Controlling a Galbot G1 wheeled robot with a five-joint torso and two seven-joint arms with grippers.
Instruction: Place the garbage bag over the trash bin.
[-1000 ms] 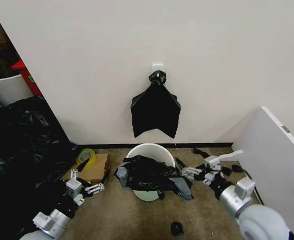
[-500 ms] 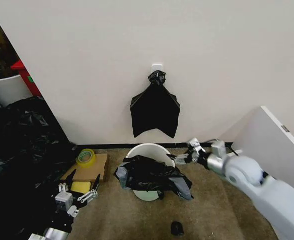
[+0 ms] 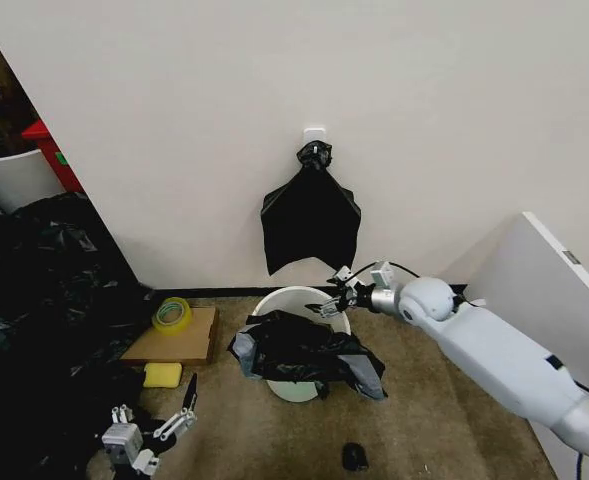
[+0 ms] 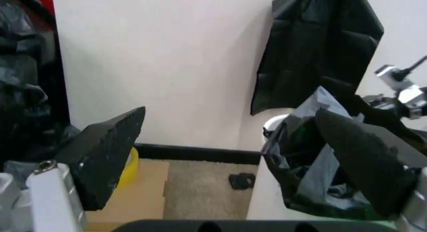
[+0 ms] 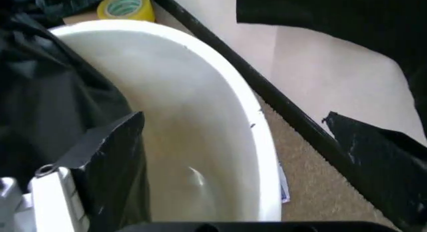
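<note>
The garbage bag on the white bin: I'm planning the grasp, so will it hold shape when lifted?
Probably not. The garbage bag lies crumpled and sagging over the trash bin, so likely floppy. Its thin glossy film looks light and perhaps slippery.

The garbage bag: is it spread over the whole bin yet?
No. The garbage bag lies crumpled over the front rim; the trash bin shows bare white at the back.

Glossy wrinkled plastic garbage bag [image 3: 304,352], smooth white trash bin [image 3: 296,297], seemingly plastic, matt carpet [image 3: 444,430]
</note>
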